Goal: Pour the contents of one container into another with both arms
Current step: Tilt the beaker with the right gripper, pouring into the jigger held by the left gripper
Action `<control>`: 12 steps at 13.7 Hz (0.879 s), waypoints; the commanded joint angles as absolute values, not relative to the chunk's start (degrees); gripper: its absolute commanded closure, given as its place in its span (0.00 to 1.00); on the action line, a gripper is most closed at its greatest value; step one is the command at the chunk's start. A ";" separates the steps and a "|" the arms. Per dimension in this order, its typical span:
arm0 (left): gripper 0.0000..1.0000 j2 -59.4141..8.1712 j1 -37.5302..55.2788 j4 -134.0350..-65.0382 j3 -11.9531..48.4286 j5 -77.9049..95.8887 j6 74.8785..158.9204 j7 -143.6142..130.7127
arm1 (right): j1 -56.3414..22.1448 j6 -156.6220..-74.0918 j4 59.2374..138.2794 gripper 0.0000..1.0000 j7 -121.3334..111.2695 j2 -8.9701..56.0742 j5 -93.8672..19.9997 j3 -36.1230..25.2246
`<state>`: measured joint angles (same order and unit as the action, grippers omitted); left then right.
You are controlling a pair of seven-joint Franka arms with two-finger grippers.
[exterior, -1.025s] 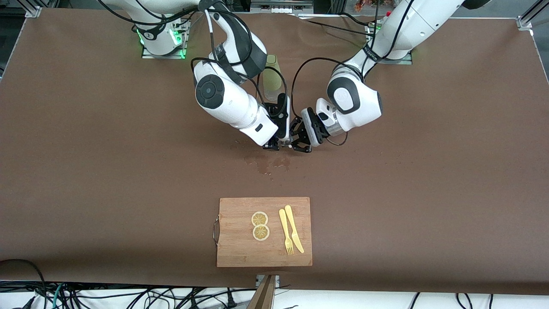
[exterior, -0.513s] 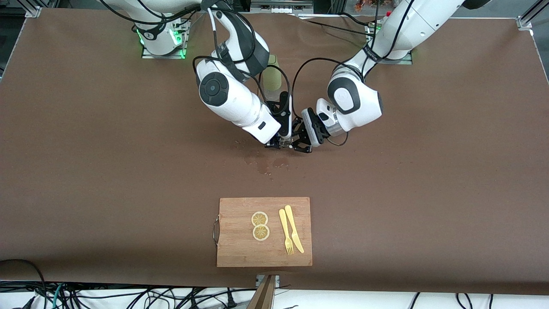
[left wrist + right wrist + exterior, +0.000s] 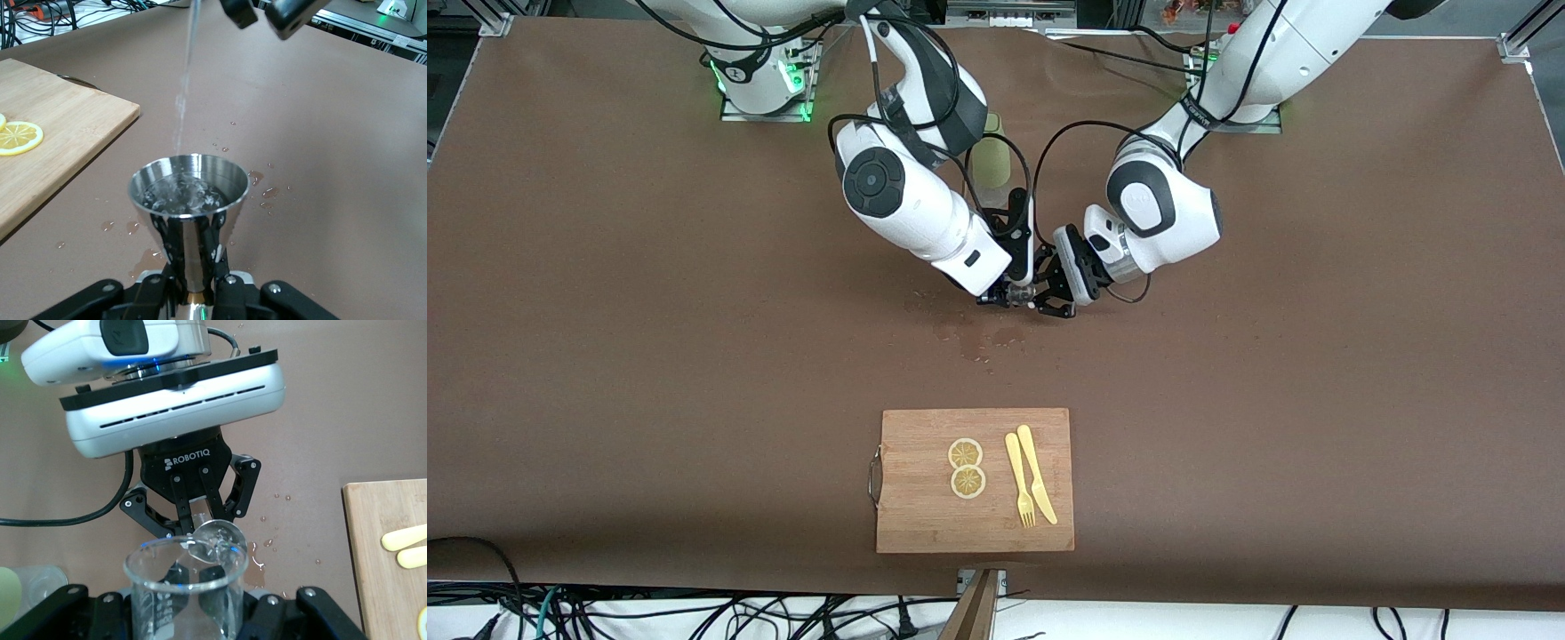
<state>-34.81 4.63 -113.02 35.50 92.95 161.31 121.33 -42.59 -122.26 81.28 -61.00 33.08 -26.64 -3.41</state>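
1. The left pincer point(image 3: 1047, 300) hung over the middle of the brown surface point(image 3: 605, 311), its fingers point(image 3: 175, 293) clenched on the stem of a small steel cup point(image 3: 189, 200) held upright with its mouth up.
2. The right pincer point(image 3: 1000, 298) was just beside the left one over the same spot, clenched on a clear glass beaker point(image 3: 183, 587) tipped toward the cup.
3. A thin stream of water point(image 3: 187, 73) fell from the beaker into the steel cup, where the water churned.
4. Wet patches and droplets point(image 3: 978, 338) marked the surface just under the two pincers, on the side nearer the front camera.
5. A wooden cutting board point(image 3: 925, 516) lay well nearer the front camera than the pincers, with a metal handle on its edge toward the right arm's end.
6. Two lemon slices point(image 3: 966, 467) lay on the board, touching each other.
7. A yellow fork point(image 3: 1019, 480) and a yellow knife point(image 3: 1037, 474) lay side by side on the board, beside the slices toward the left arm's end.
8. A pale green bottle point(image 3: 991, 162) stood farther from the front camera than the pincers, partly hidden by the right arm.
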 commanded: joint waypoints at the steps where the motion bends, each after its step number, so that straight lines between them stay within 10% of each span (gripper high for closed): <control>1: 1.00 -32.78 4.39 -114.17 35.68 94.57 161.54 121.03 | -43.24 -121.90 80.86 0.87 -59.68 32.61 -25.40 -3.69; 12: 1.00 -32.70 4.22 -114.17 35.68 94.66 161.54 121.03 | -43.51 -121.90 80.86 0.87 -59.59 32.61 -24.61 -3.69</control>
